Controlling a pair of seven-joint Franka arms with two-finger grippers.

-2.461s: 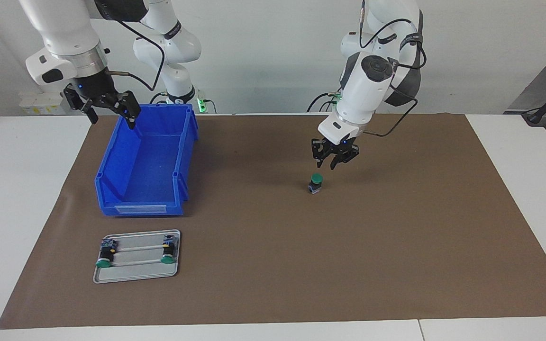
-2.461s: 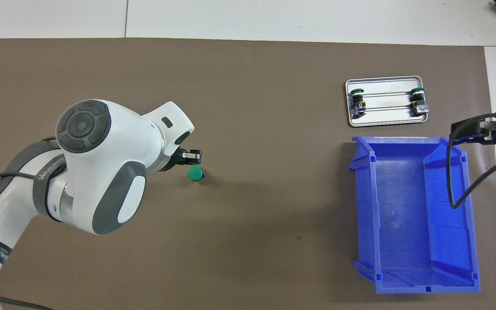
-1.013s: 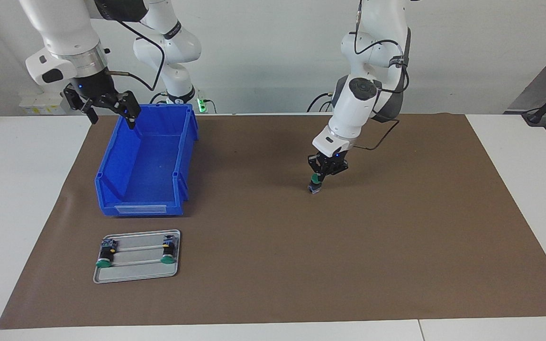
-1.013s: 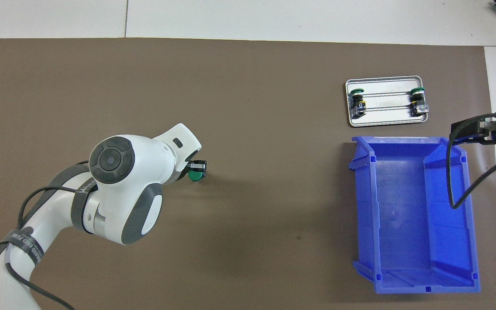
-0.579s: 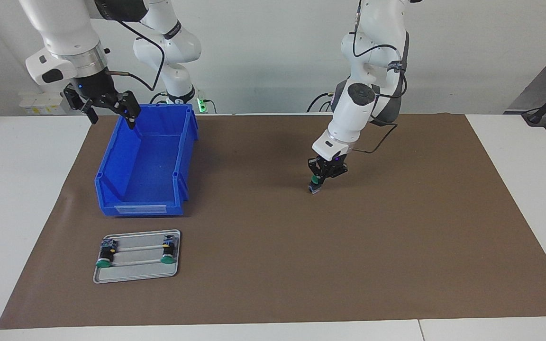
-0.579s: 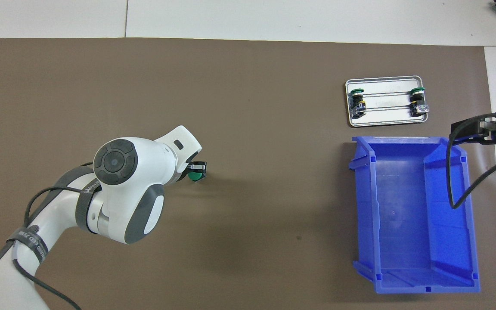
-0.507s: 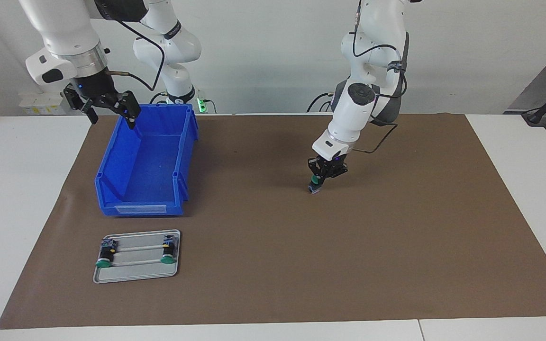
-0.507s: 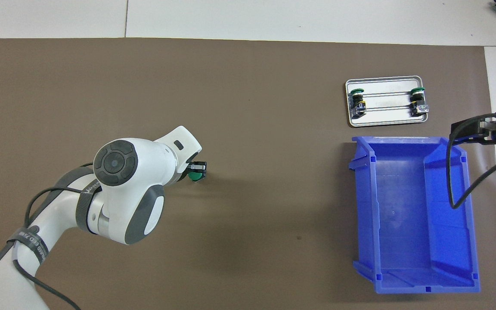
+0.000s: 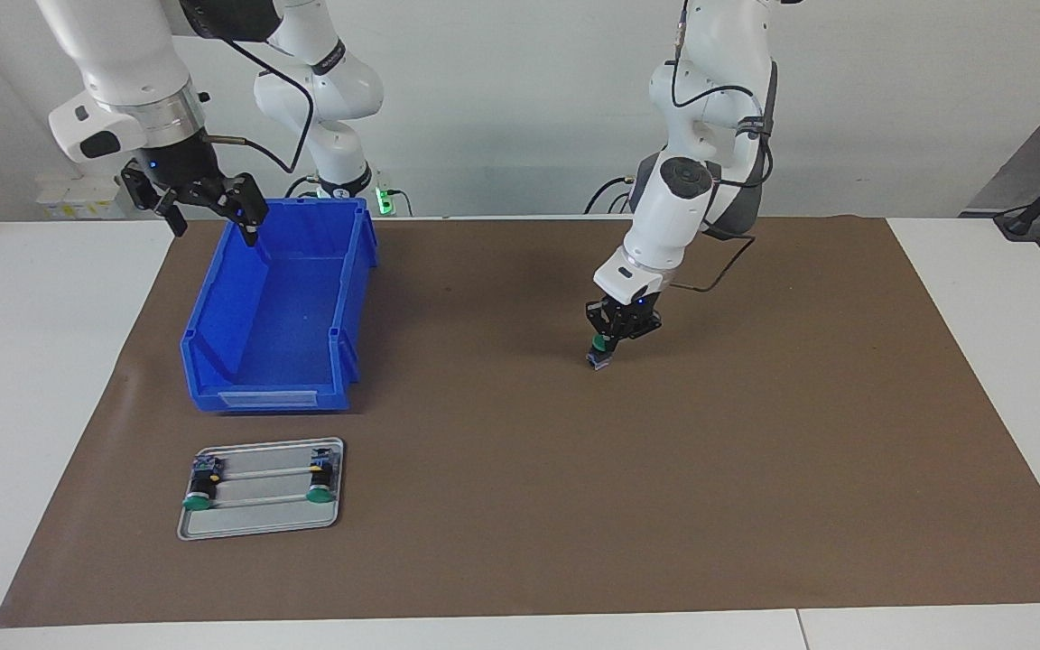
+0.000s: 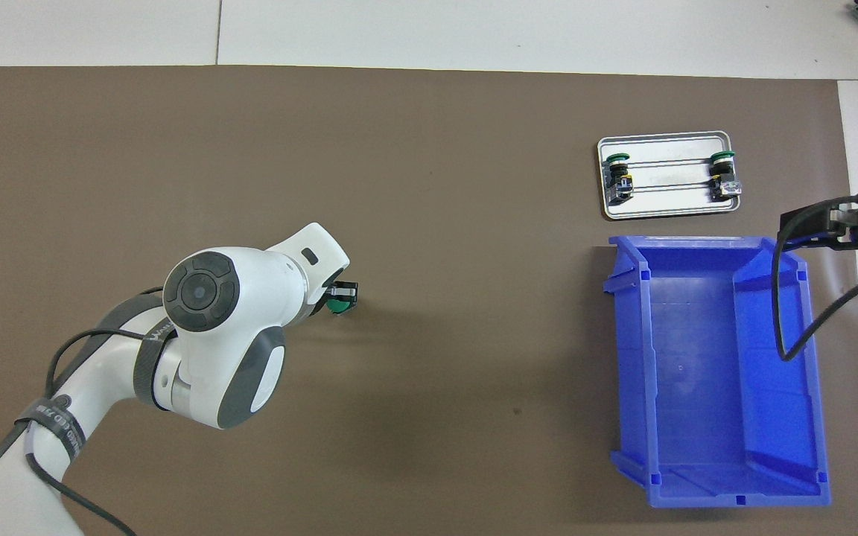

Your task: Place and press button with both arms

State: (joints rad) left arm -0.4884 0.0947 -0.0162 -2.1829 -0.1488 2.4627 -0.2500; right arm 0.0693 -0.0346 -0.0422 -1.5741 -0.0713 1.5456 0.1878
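Out on the brown mat, well toward the left arm's end of the desk, the button [image 9: 600, 353] stands upright, green cap up. On top of it sits the left end effector [image 9: 608, 342], fingertips drawn together, holding nothing; it seems to bear down on the cap rather than grip it, though whether the cap is fully depressed I cannot tell.

For the press to go well, I would say the push should run straight down the button's axis. The body is stubby and stands free on the mat, so a slanted push could tip it or skid it. The tips look to sit a little off the cap's middle in the overhead view, so a gentle, centred load seems wise, then a straight lift.

Over at the right arm's end, the right end effector [image 9: 208, 202] waits with its fingers spread wide and nothing between them, above the rim of the blue bin [image 9: 213, 298]. Farther from the robots than the bin lies a metal tray [image 9: 258, 524] with two more buttons [image 9: 199, 495] on their sides.
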